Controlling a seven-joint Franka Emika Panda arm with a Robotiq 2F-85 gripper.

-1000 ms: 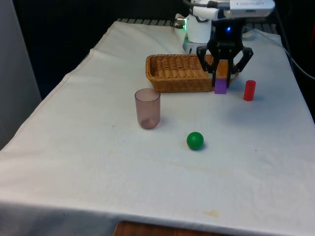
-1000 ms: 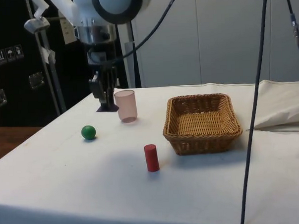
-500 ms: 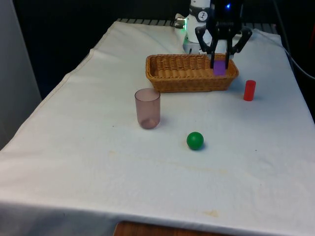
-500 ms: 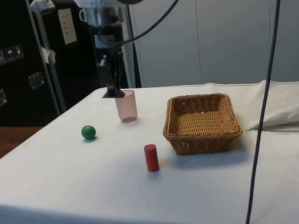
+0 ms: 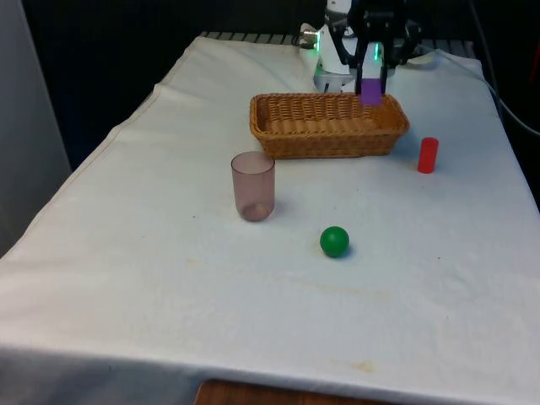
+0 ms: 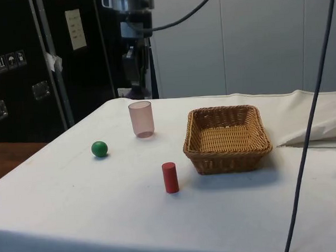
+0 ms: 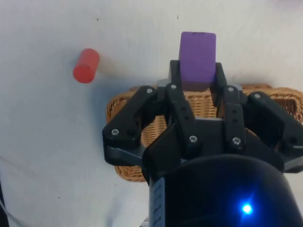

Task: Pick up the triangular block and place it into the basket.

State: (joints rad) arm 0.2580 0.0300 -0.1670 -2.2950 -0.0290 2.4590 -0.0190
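Purple, and clamped between the black fingers (image 7: 176, 87) of the gripper (image 5: 371, 61), the block (image 5: 370, 88) hung in the air short of the basket (image 5: 326, 133); in the front view it showed against the far rim at about one o'clock from the basket's middle, clear of the wicker; in the wrist view (image 7: 198, 60) it lay against the white cloth just past the rim (image 7: 124, 106), so it seemed not yet squarely over the hollow; the side view placed the gripper (image 6: 136, 66) high, at about eleven o'clock from the cup (image 6: 141, 119), with the block too dark there to make out.

The step in hand, as I judged it, was the carry: the block had been lifted and was being brought to the basket; the next move called for shifting it over the open middle, lowering it toward the woven floor, and only then parting the fingers; a release this near the rim could have let it catch the edge and fall outside.

The block's long axis stood near upright, running down from the fingers toward the table; its lower end pointed at the cloth short of the basket; its flat purple face turned to the front camera; it read as an oblong from these angles, and I could not tell a triangular section.

The red cylinder (image 5: 428, 155) stood at three o'clock from the basket, apart from it; the ball (image 5: 334, 241) lay nearer the camera, at six o'clock.
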